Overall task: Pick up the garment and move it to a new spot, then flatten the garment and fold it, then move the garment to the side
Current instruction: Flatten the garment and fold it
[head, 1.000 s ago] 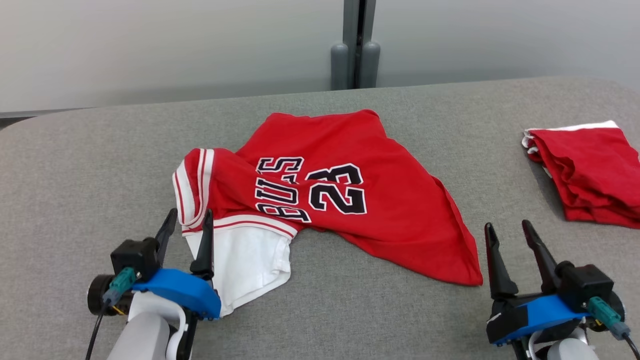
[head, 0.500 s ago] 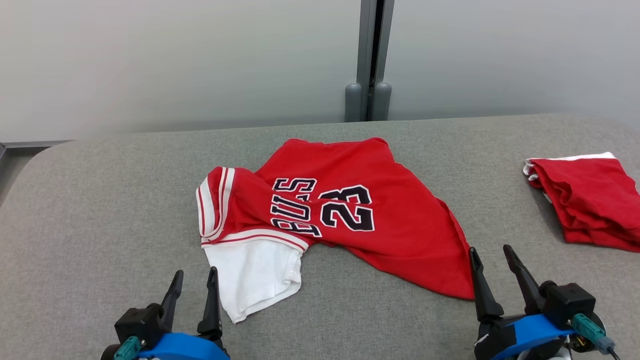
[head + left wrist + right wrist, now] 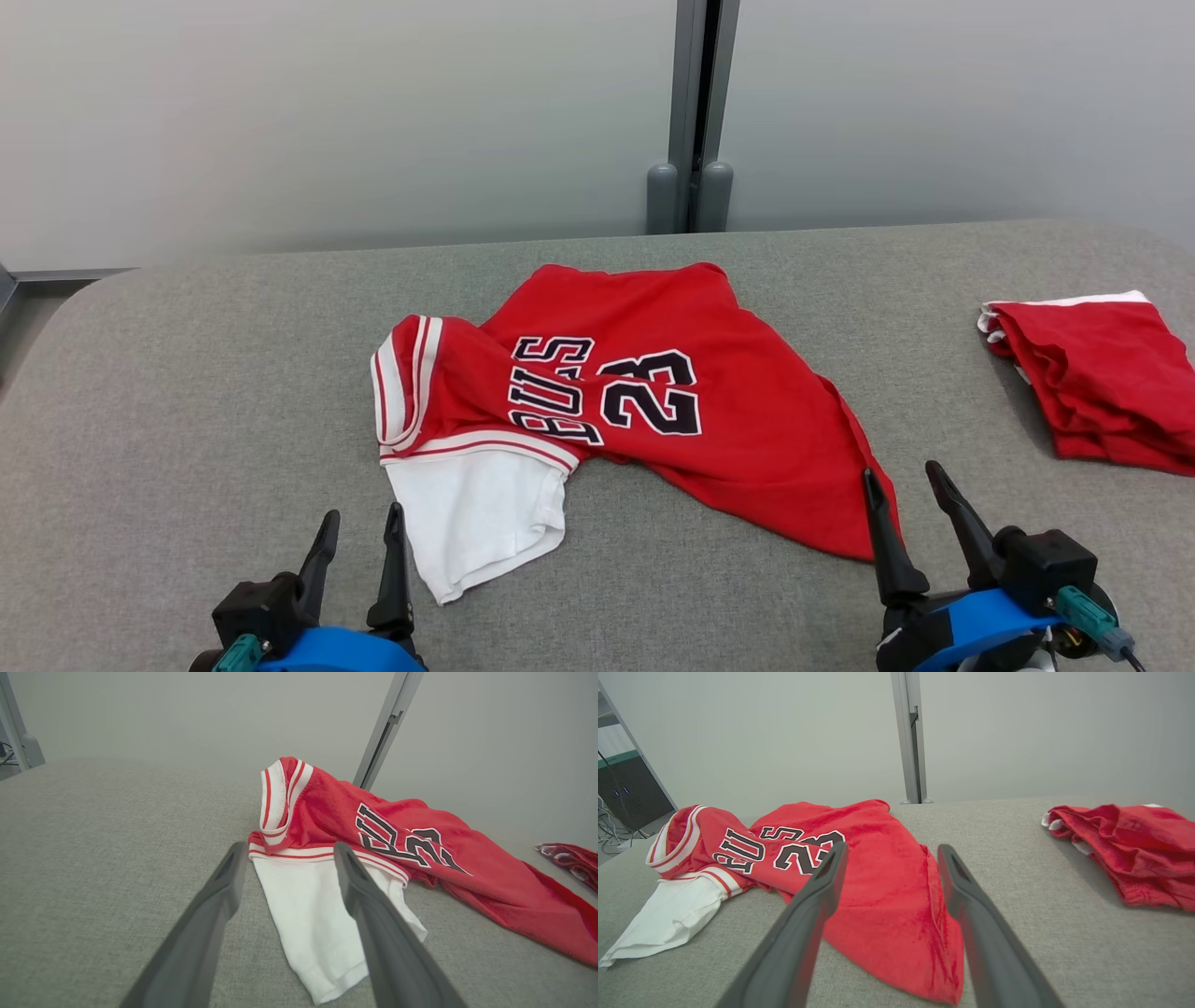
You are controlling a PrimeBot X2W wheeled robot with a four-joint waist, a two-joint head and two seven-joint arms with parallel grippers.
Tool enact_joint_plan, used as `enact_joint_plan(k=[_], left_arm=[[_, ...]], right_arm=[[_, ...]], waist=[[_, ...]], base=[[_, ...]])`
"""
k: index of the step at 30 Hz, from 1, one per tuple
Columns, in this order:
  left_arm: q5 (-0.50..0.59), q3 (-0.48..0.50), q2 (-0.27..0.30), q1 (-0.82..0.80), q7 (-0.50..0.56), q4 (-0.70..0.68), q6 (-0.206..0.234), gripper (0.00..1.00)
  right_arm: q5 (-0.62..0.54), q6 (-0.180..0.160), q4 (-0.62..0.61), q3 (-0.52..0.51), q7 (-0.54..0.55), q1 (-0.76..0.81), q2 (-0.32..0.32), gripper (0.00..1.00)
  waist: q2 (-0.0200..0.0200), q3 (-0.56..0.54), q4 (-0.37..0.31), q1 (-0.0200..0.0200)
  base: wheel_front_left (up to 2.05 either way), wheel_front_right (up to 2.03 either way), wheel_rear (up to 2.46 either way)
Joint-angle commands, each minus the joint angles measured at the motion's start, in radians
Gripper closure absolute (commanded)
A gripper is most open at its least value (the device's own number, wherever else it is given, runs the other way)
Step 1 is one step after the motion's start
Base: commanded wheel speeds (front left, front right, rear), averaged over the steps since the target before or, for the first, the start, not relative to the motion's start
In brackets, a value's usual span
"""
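On the gray table (image 3: 187, 373), red shirt (image 3: 747, 439) w/ 23 lies crumpled at 12 o'clock. I see L gripper (image 3: 364, 511) & R gripper (image 3: 900, 468) spread wide, holding nothing.

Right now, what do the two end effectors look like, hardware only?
The left end effector and right end effector match. Each has two long, dark grey fingers tapering to points, on a blue shell with a black block beside it. A teal connector plugs into each block; the right one trails a cable.
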Motion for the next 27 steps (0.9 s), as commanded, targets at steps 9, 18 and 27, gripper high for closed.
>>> enact_joint_plan(k=[9,18,27], left_arm=[[-0.035,-0.011,-0.013,0.011,0.073,0.039,0.008,0.00],[-0.073,-0.033,-0.023,-0.029,0.189,0.108,0.035,0.00],[-0.079,-0.080,-0.029,-0.043,0.256,0.153,0.023,0.59]], right_arm=[[0.007,0.000,0.007,0.009,-0.005,-0.017,0.001,0.00],[-0.004,0.000,0.020,0.020,-0.005,-0.035,0.001,0.00],[-0.030,0.000,0.087,-0.004,-0.004,-0.016,0.001,0.00]], waist=[[0.0000,0.023,-0.008,0.0001],[0.0000,0.072,-0.042,0.0001],[0.0000,0.089,-0.059,0.0001]], base=[[0.00,0.00,0.00],[0.00,0.00,0.00],[0.00,0.00,0.00]])
